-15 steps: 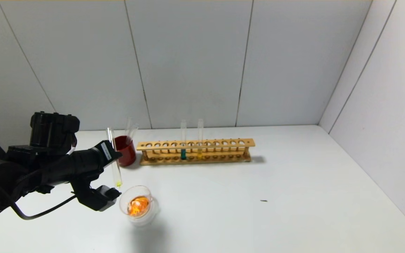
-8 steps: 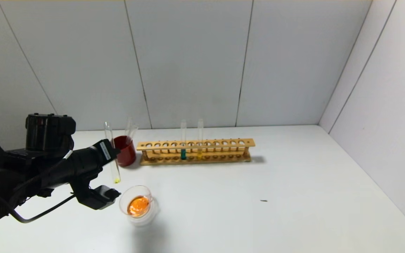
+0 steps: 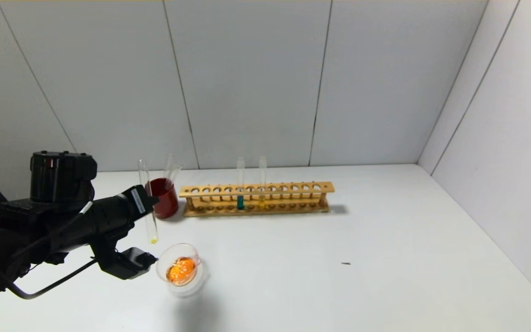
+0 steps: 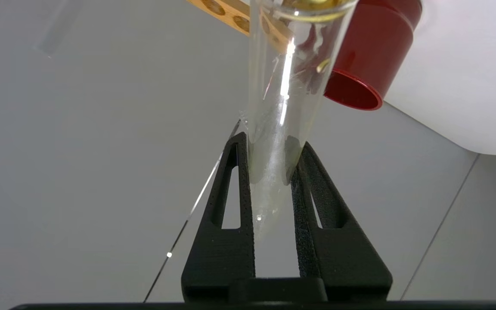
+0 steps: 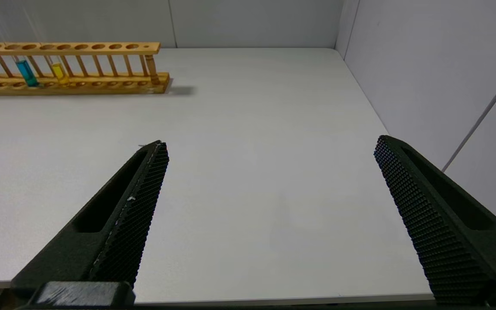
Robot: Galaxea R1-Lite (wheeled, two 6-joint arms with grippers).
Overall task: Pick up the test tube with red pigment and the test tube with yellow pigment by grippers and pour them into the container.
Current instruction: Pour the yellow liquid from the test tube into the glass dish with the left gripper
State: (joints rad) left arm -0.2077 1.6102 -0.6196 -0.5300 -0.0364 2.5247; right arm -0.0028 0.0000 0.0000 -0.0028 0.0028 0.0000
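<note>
This looks like a laboratory test bench, probably set up for robot trials. A wooden test-tube rack (image 3: 256, 199) with teal and yellow liquids stands on a bare white table (image 3: 339, 276), beyond and to the right of the left gripper (image 3: 148, 201). Plain grey panel walls (image 3: 247, 83) enclose the table behind and on the right.

Black left arm (image 3: 62, 226) with looping cable, white label, textured triangular jaws.

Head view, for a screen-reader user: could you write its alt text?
The left tool holds an upright test tube with yellow pigment just behind the container of orange liquid. Farther back stand a dark red cup and a wooden rack with two tubes.
</note>
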